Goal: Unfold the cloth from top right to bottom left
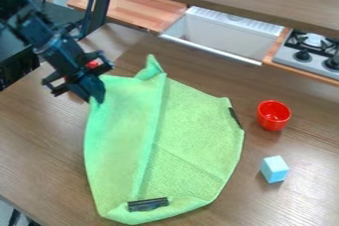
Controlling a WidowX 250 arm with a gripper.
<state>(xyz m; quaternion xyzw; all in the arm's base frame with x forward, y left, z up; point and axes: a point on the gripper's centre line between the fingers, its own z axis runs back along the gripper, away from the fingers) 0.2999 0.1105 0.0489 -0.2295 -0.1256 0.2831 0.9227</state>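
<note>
Brown wooden counter [33,131], with a white sink [228,32] and a stove [312,51] beyond.
At centre, the green cloth [192,126] is laid out with a long crease, its far-left edge gripped by the closed fingers [91,85] of the black gripper [97,96]; to its right are set a red cup [273,115] and, nearer, a block [274,169] (pale blue, standing just apart from the cloth).

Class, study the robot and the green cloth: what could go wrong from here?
The gripper is at the upper left of the cloth, so a pull there might drag the whole cloth instead of opening it. The bottom edge looks curled near the dark strip and could stay folded. The red cup stands just right of the cloth, so a sideways sweep might knock it.
</note>
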